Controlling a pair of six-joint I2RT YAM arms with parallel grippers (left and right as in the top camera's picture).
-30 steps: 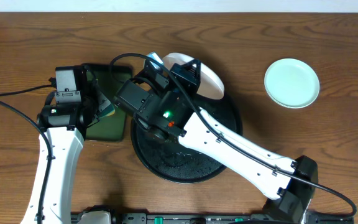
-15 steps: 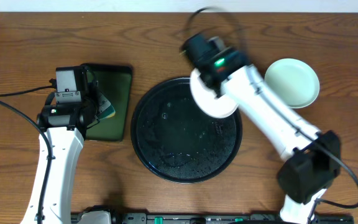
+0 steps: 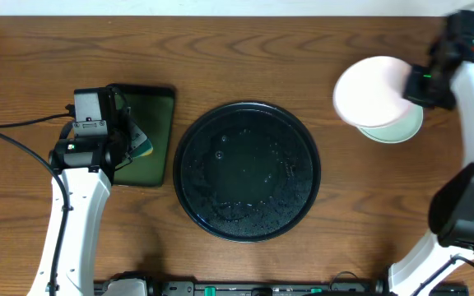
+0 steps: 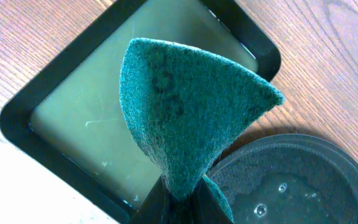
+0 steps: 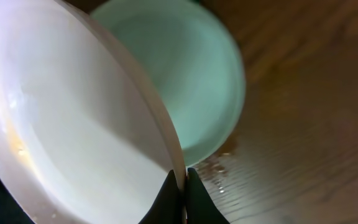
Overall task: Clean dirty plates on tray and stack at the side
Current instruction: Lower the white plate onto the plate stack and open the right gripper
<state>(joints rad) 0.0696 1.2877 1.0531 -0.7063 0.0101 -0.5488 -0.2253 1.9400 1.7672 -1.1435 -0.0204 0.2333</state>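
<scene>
My right gripper point(image 3: 412, 86) is shut on the rim of a white plate point(image 3: 370, 92) and holds it in the air over a pale mint green plate point(image 3: 397, 130) lying on the table at the far right. In the right wrist view the fingers point(image 5: 180, 184) pinch the white plate's point(image 5: 67, 124) edge, with the mint plate point(image 5: 185, 87) below. The black round tray point(image 3: 247, 170) sits in the middle, wet, with no plate on it. My left gripper point(image 3: 136, 141) is shut on a teal-green cloth above the rectangular green tray. A third plate is not in view.
A smaller rectangular dark green tray point(image 3: 148, 123) lies left of the black tray, under my left gripper; it shows with liquid in it in the left wrist view point(image 4: 104, 124). Water drops lie on the wood by the mint plate point(image 5: 219, 165).
My right arm has swung the white plate from the far side of the black tray to the right, over the mint plate. The left arm has not moved.
</scene>
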